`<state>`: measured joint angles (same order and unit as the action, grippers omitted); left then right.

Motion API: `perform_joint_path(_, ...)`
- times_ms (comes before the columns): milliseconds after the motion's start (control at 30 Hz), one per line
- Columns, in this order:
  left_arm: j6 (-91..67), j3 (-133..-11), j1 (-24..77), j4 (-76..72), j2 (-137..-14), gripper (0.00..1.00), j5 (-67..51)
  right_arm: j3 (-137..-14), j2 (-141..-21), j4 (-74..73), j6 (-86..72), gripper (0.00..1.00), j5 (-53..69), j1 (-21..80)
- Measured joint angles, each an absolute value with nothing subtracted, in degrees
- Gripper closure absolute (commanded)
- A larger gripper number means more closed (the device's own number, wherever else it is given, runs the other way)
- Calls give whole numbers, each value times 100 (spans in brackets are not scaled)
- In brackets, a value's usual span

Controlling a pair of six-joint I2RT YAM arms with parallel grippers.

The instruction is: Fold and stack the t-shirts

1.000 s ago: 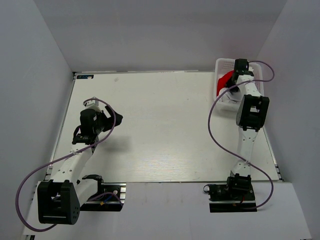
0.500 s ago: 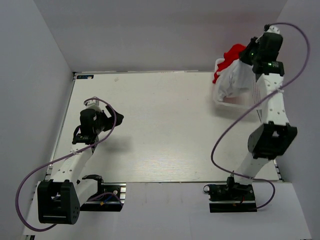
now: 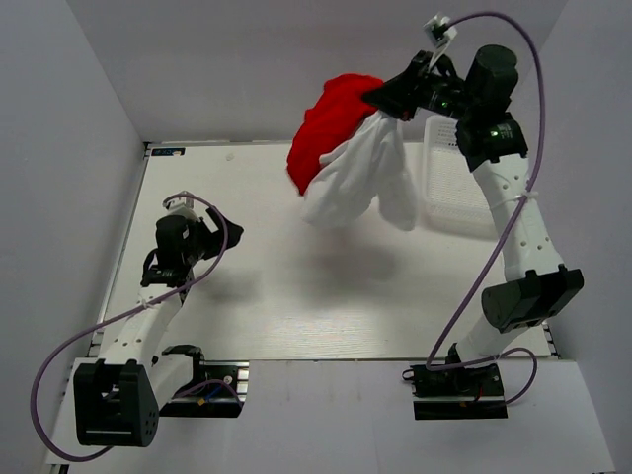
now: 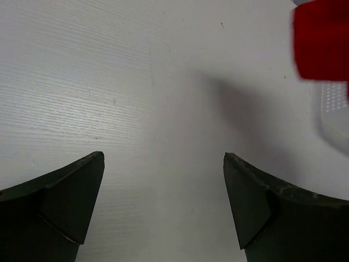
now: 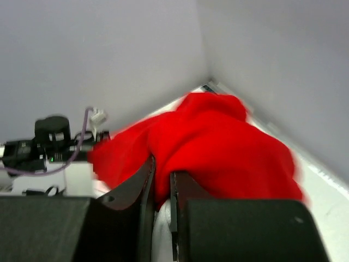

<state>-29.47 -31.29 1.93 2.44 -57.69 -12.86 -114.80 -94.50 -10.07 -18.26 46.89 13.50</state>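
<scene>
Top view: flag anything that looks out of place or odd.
The right gripper grips both shirts in one clump: the red t-shirt and the white t-shirt dangle bunched together in mid-air above the table, left of the basket. Folding likely needs them separate.

Left wrist view: red t-shirt [image 4: 322,41] blurred and cropped; basket [image 4: 334,106] cropped too.

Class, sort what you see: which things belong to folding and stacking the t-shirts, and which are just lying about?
Job: soft red cloth t-shirt, soft white cloth t-shirt, both hanging from the right gripper.
Lying about: white plastic lattice basket.
</scene>
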Motion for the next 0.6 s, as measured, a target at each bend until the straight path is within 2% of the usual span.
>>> perform_joint_path(67, -2985, -3131, 193, 316, -5623, 0, -1118, -11087, -9448, -919, -1728, 100, 4775, 1448)
perform_joint_path(100, -3026, -3131, 193, 344, -5551, 0, -1004, -10827, -9443, -926, -1612, 76, 4657, 1476)
perform_joint_path(167, -3100, -3131, 193, 405, -5424, 0, -773, -10092, -9360, -943, -1393, 44, 4176, 1492)
perform_joint_path(200, -3144, -3131, 193, 438, -5363, 0, -642, -9751, -9336, -1022, -1291, 16, 3883, 1487)
perform_joint_path(233, -3166, -3131, 193, 445, -5345, 0, -589, -9349, -9317, -993, -1166, 10, 3500, 1472)
perform_joint_path(367, -3275, -3144, 187, 499, -5424, 0, -360, -7843, -9214, -1210, -913, 10, 1955, 1413)
perform_joint_path(600, -3354, -3417, 220, 733, -6198, 0, -362, -7037, -8737, -1402, -738, 10, 989, 1459)
